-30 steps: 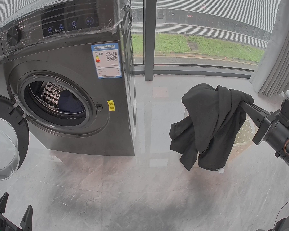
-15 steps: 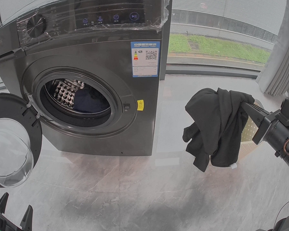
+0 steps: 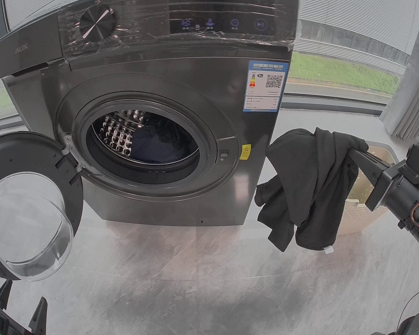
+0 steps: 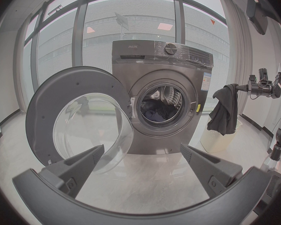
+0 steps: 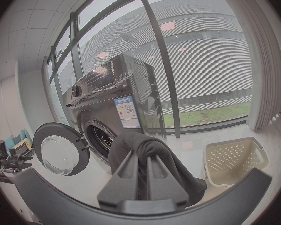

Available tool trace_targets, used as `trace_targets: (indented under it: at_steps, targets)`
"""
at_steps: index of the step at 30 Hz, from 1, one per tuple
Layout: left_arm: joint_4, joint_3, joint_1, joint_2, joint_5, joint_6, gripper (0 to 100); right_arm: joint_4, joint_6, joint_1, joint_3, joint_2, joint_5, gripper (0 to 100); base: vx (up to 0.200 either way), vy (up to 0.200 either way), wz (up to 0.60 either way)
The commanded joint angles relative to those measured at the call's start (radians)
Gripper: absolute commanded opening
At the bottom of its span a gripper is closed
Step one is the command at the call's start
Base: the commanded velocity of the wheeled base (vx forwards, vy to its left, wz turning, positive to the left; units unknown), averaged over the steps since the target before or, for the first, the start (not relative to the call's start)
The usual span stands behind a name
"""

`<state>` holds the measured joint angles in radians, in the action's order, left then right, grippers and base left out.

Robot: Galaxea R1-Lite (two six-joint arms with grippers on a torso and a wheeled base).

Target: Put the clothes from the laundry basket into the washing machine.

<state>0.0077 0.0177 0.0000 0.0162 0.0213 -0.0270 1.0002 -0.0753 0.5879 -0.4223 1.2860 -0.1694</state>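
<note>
A dark grey garment (image 3: 312, 187) hangs in the air to the right of the washing machine (image 3: 172, 117), with my right gripper (image 3: 356, 154) shut on its upper edge. In the right wrist view the fingers (image 5: 128, 169) pinch the garment (image 5: 150, 147). The machine's round door (image 3: 30, 205) stands swung open to the left, and dark blue clothes (image 3: 156, 145) lie inside the drum. The beige laundry basket (image 3: 368, 201) sits on the floor behind the hanging garment. My left gripper (image 3: 21, 303) is low at the front left, open and holding nothing.
A grey curtain (image 3: 412, 94) hangs at the right by the window. The tiled floor (image 3: 195, 275) in front of the machine is bare. From the left wrist view, the open door (image 4: 78, 116) stands close in front of the left gripper (image 4: 142, 155).
The whole head view has shifted, so the camera turned toward the washing machine. The right gripper keeps its hold on the garment, which swings slightly. The left gripper looks unchanged.
</note>
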Motion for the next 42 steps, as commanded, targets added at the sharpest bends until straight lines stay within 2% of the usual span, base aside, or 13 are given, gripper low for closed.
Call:
trace_targets:
  at_steps: [1, 7, 13, 34, 42]
  targets:
    - [0.0, -0.015, 0.0, -0.015, 0.0, 0.001, 100, 0.001, 0.0, 0.003, 0.004, 0.001, 0.001, 0, -0.2, 0.0, 0.0]
    - [0.0, -0.015, 0.0, -0.015, 0.0, 0.001, 100, 0.0, 0.0, 0.003, 0.005, 0.004, 0.002, 0, -0.2, 0.0, 0.0]
    - [0.0, -0.015, 0.0, -0.015, 0.0, -0.002, 100, 0.0, 0.0, 0.003, 0.007, 0.006, 0.004, 0, 0.0, 0.0, 0.0]
    - [0.0, -0.015, 0.0, -0.013, 0.0, -0.002, 100, 0.001, 0.0, 0.004, 0.005, 0.004, 0.008, 0, 0.0, 0.2, 0.0]
    - [0.0, -0.015, 0.0, -0.015, -0.001, -0.004, 100, 0.001, 0.0, 0.004, 0.01, 0.004, 0.011, 0, 0.0, 0.0, 0.0]
